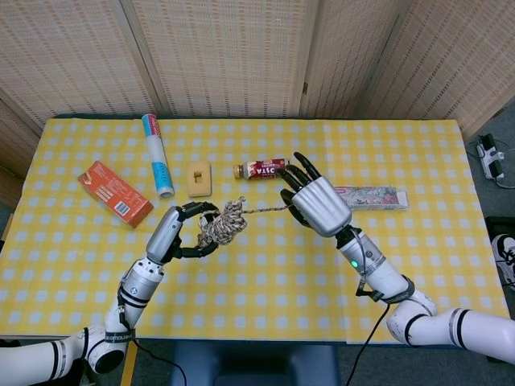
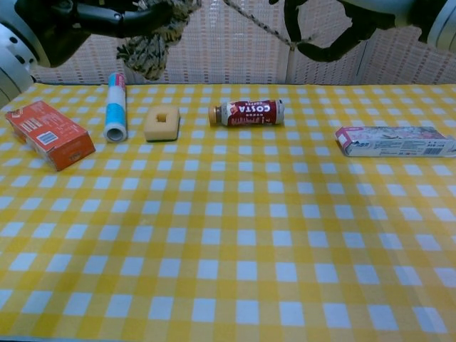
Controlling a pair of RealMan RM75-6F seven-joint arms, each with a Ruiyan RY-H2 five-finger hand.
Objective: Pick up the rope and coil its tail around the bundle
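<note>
Two hands hold the rope clear of the tabletop (image 1: 265, 281). Your left hand (image 1: 179, 231) curls its fingers around the rope bundle (image 1: 223, 226); your right hand (image 1: 315, 201) grips the rope's tail (image 1: 261, 211), which runs taut from the bundle to that hand. In the chest view both hands sit at the top edge, with the bundle hanging above the blue tube (image 2: 115, 105) and the sponge block (image 2: 162, 125), and the tail slanting down to the right.

Step in hand, as judged: the pick-up is done and the coiling is under way, with the tail drawn out ready for a turn.

Next move calls for you to carry the right hand around the bundle while keeping the tail tight, and to hold the left hand steady so the loops do not slip.
</note>
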